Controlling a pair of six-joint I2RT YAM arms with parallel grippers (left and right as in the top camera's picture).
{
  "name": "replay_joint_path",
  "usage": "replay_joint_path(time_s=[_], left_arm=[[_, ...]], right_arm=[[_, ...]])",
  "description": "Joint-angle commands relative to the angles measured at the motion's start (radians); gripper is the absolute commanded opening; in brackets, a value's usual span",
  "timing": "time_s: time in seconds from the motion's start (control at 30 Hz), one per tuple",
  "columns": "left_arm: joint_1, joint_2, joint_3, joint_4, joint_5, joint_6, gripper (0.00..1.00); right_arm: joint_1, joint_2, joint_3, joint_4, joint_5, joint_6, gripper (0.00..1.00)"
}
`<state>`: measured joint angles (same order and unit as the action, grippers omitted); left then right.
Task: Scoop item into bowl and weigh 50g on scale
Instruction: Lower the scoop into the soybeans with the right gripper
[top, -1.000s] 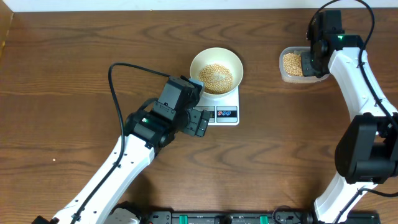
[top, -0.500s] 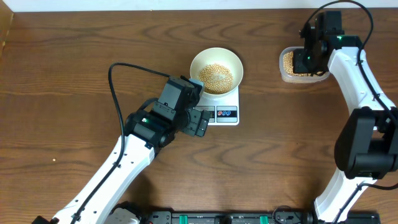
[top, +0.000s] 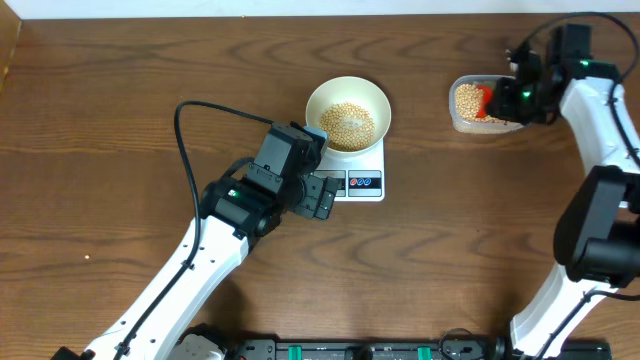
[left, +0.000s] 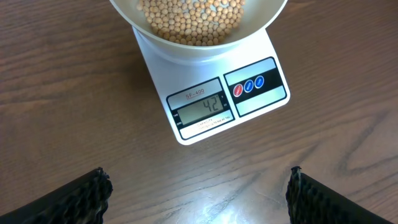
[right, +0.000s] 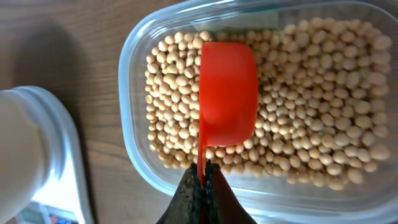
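Note:
The white bowl (top: 347, 111) holds tan-yellow beans (top: 347, 123) and stands on the white scale (top: 362, 184). In the left wrist view the scale (left: 261, 93) shows 42 on its display (left: 204, 108), below the bowl (left: 199, 48). My left gripper (top: 318, 196) is open just left of the scale's front, nothing between its fingers (left: 84, 198). My right gripper (right: 202, 176) is shut on the handle of a red scoop (right: 227, 92), which lies rounded back up over the beans (right: 311, 93) in the clear container (top: 478, 105).
The clear plastic container (right: 134, 74) sits at the back right of the brown wooden table (top: 120, 120). The left arm's black cable (top: 185, 140) loops over the table left of the scale. Black equipment lines the front edge.
The right arm has swung out to the right of the container, and the red scoop now shows over the beans. The left arm, bowl and scale have not moved.

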<state>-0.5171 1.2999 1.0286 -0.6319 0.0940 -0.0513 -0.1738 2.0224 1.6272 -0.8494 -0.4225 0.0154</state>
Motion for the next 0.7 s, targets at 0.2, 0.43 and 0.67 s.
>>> replay_joint_path(time_s=[0.2, 0.43, 0.67], left_arm=[[0.003, -0.007, 0.002, -0.004, -0.016, 0.003, 0.92], [0.003, -0.007, 0.002, -0.004, -0.016, 0.003, 0.92], [0.003, -0.007, 0.002, -0.004, -0.016, 0.003, 0.92]], right_arm=[[-0.082, 0.057, -0.008, -0.020, -0.284, -0.013, 0.01], [-0.087, 0.135, -0.008, -0.018, -0.372, -0.013, 0.01], [-0.101, 0.149, -0.008, -0.014, -0.456, -0.022, 0.01]])
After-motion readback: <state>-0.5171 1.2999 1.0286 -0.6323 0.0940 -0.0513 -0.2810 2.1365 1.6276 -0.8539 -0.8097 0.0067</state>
